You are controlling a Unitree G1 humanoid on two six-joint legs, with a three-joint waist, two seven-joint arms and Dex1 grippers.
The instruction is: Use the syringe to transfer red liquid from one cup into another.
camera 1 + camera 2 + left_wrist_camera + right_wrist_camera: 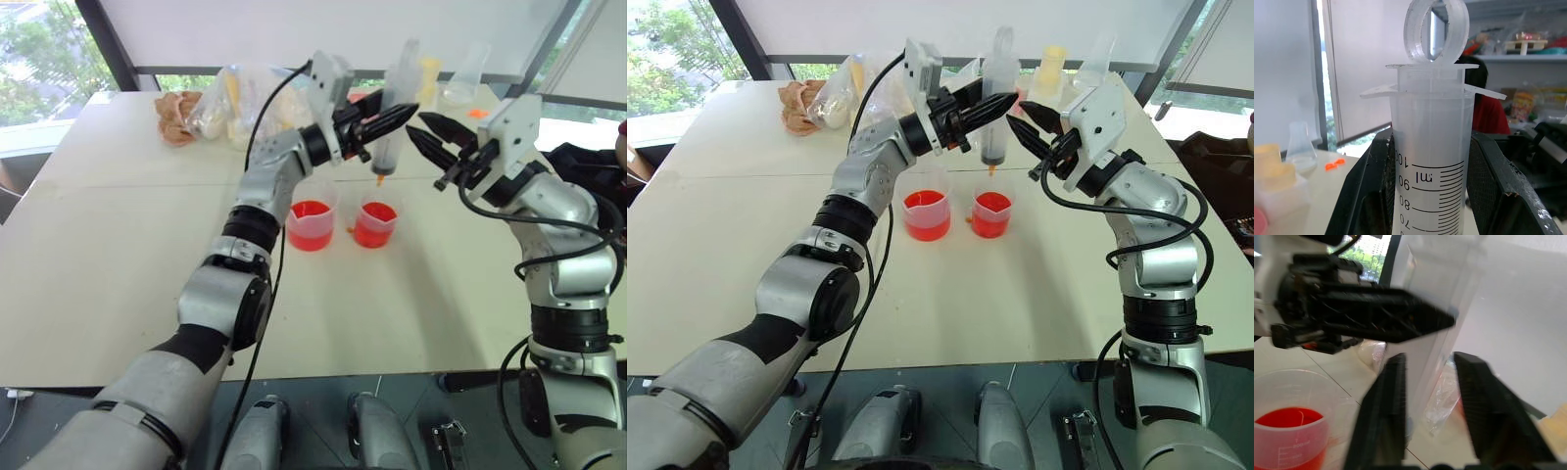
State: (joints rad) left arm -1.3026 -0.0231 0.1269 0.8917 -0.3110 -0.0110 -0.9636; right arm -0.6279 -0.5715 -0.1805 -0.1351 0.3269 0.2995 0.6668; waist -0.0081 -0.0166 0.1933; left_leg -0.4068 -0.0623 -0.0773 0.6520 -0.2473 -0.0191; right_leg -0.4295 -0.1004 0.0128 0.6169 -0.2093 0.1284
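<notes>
Clear plastic syringe (pixel 396 122) is clamped upright in the left gripper (pixel 390 121), tip hanging over the smaller cup (pixel 374 224) so drips land inside, while the right gripper (pixel 432 134) waits open just beside it.

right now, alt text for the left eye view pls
The left gripper holds a clear syringe upright, orange tip above the smaller beaker of red liquid; the larger beaker stands beside it. The right gripper is open beside the syringe.
</notes>
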